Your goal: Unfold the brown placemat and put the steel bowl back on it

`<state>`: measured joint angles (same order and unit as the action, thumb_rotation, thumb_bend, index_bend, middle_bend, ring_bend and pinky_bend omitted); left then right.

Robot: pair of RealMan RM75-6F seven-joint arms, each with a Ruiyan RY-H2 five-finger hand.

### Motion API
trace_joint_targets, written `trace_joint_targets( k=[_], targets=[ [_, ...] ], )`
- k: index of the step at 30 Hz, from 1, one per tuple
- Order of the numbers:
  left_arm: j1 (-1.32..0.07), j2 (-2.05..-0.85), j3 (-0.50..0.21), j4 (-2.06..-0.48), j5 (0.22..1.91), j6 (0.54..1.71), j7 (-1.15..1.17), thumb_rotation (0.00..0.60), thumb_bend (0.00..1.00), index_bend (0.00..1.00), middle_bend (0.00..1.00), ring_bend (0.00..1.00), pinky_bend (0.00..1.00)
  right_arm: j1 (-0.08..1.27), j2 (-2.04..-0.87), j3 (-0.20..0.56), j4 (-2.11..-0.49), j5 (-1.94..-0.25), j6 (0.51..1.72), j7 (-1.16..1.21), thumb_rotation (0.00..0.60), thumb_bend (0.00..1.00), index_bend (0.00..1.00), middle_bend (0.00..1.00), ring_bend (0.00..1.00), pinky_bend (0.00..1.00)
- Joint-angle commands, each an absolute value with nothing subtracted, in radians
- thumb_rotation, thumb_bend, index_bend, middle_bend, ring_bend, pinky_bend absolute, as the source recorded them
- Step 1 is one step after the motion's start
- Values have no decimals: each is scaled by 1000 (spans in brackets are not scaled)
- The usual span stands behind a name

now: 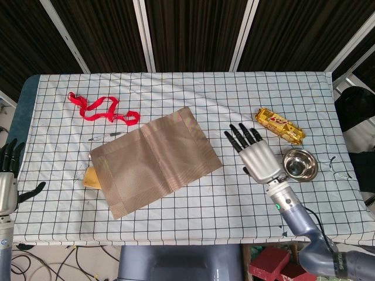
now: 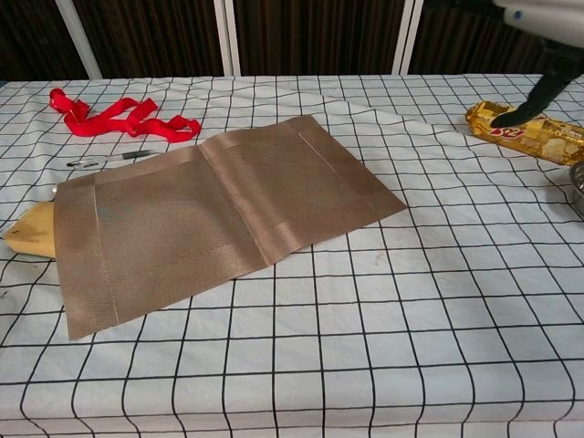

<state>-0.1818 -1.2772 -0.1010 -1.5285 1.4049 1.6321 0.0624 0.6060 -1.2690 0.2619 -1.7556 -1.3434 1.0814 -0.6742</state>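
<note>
The head view shows both hands: the right hand (image 1: 258, 158), fingers apart and holding nothing, just beside the round steel bowl (image 1: 300, 164); the left hand (image 1: 7, 178), fingers apart, off the surface's left edge. The flat brown woven placemat (image 1: 153, 159) lies unfolded mid-surface, long axis running lower-left to upper-right. The chest view shows only the bowl's edge.

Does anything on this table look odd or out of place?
Yes: a tan wooden piece lies partly tucked under the left edge of the flat brown woven placemat, which sits askew to the checked tablecloth. Nothing looks spilled or damaged.
</note>
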Motion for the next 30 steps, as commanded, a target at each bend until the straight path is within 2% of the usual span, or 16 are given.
trace_joint_targets(
  k=[1,11,30],
  targets=[
    [-184,-1281,-109,-1525,1408,1627,52,600,27,28,0,0,0,656,-1345,264,-1711,-1287,1032,-709,600,99,100,1,16,187],
    [-185,-1283,-134,-1523,1391,1602,24,600,28,27,0,0,0,743,-1473,232,-1571,-1212,959,-800,600,3,101,2,16,187],
    [-182,-1281,-156,-1526,1388,1574,9,600,28,19,0,0,0,838,-1618,200,-1314,-1209,907,-739,600,0,101,2,34,187]
  ],
)
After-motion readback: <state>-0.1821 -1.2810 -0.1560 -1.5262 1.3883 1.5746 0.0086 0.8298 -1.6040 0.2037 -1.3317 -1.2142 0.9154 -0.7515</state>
